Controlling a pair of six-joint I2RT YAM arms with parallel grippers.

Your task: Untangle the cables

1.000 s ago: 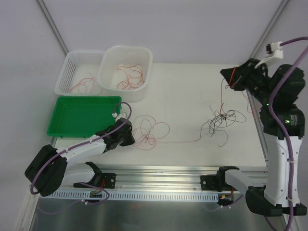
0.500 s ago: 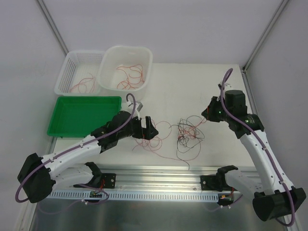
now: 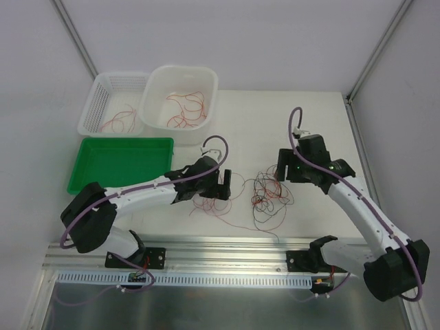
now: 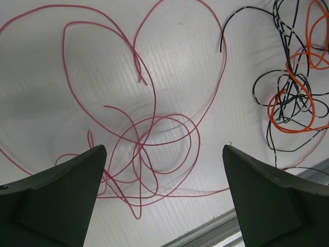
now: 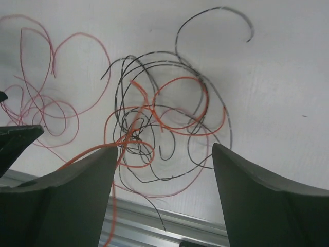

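Landmark: green tray (image 3: 120,165), on the left part of the table (image 3: 275,117).

Left gripper (image 3: 221,184): just right of the tray, beyond its right rim, low over the table. Jaws stand wide and nothing is between them. In the wrist view both dark fingers (image 4: 61,200) frame bare table and wire.

Red cables (image 3: 210,199): right of the tray, directly under my left gripper. They are loose overlapping loops, lying flat, with several free ends showing.

Black and orange tangle (image 3: 269,189): farther right of the tray, past the red loops. Black and orange strands coil through one another in a dense knot, and a few longer black ends curl outward. The outer red loops reach close to it, but I cannot tell whether they interlock with it.

Right gripper (image 3: 283,165): farther from the tray again, over the tangle's far-right edge and pointing down at it. Jaws are apart and grip nothing. From the wrist, the knot lies on the table in the gap between them. One orange strand runs off along the inner edge of one finger (image 5: 56,200); I cannot tell whether they touch.

Behind the tray: white basket (image 3: 117,77) and white tub (image 3: 182,69), side by side. The basket sits straight behind the tray, and the tub is behind its right end. Each holds a few red strands.
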